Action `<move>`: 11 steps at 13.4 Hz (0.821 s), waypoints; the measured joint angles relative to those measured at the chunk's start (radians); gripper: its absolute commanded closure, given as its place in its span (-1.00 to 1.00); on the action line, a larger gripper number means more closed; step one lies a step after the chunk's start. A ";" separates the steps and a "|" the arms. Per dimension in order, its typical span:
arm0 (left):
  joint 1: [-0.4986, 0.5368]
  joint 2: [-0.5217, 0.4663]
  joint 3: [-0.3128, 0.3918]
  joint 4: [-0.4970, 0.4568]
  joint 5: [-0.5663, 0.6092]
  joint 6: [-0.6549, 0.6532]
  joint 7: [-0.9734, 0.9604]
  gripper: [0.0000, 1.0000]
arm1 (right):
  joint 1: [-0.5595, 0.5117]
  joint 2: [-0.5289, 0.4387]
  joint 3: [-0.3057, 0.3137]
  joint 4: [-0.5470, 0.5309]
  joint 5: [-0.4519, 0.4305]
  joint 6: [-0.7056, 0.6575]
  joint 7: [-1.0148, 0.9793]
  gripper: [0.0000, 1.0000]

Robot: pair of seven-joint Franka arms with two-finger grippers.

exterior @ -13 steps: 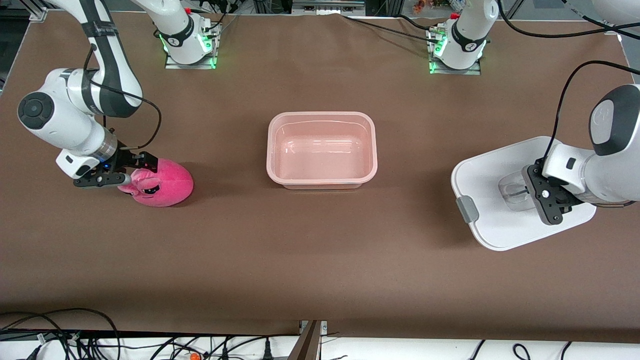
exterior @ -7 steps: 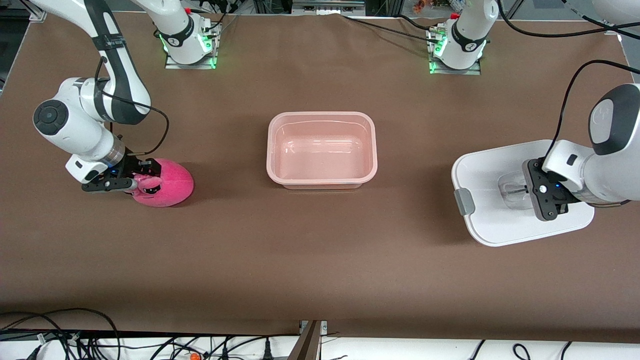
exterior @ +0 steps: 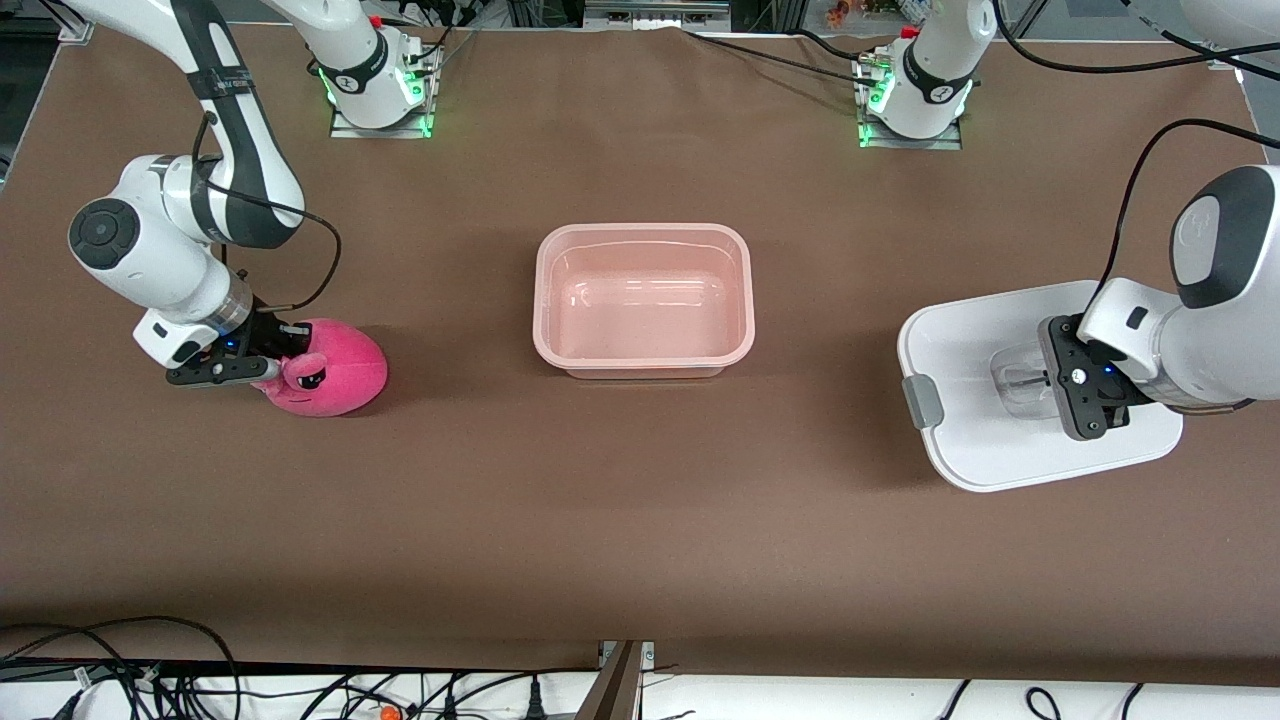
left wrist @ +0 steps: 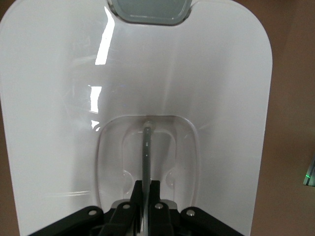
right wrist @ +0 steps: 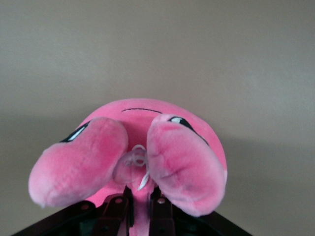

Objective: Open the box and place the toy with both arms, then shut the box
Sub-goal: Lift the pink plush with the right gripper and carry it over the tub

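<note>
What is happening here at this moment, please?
The box sits open and empty at the table's middle. The left gripper is shut on the clear handle of the white lid, toward the left arm's end. The right gripper is closing on the pink toy between its ears, toward the right arm's end.

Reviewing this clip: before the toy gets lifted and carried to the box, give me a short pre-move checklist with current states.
1. Right gripper shut on the toy: not yet, it is still closing between the ears in the right wrist view.
2. Box open, nothing inside: ok.
3. Lid off the box, toward the left arm's end of the table, apart from the box: ok.
4. Left gripper shut on the lid handle: ok.
5. Toy clear of the table: not ok, it sits on it.
6. Grip firm enough to lift: cannot tell.
</note>
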 measured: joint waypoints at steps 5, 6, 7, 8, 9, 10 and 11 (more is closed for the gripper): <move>0.000 0.000 0.000 0.000 0.000 0.000 0.001 1.00 | 0.020 -0.006 0.076 0.223 0.001 -0.322 0.001 1.00; 0.000 0.000 0.000 0.000 0.000 0.000 0.001 1.00 | 0.041 -0.006 0.079 0.286 0.002 -0.407 0.008 1.00; 0.001 0.000 0.000 0.000 0.000 0.000 0.001 1.00 | 0.071 -0.004 0.081 0.344 0.003 -0.482 0.026 1.00; 0.002 0.000 0.002 0.000 0.000 0.000 0.002 1.00 | 0.108 0.001 0.083 0.394 0.002 -0.547 0.044 1.00; 0.004 0.000 0.003 0.000 0.000 -0.001 0.006 1.00 | 0.152 0.010 0.084 0.440 0.002 -0.607 0.061 1.00; 0.004 0.000 0.003 0.000 0.000 -0.001 0.012 1.00 | 0.195 0.025 0.086 0.486 0.003 -0.672 0.070 1.00; 0.004 0.000 0.003 0.000 0.000 -0.001 0.015 1.00 | 0.237 0.046 0.088 0.536 0.002 -0.741 0.073 1.00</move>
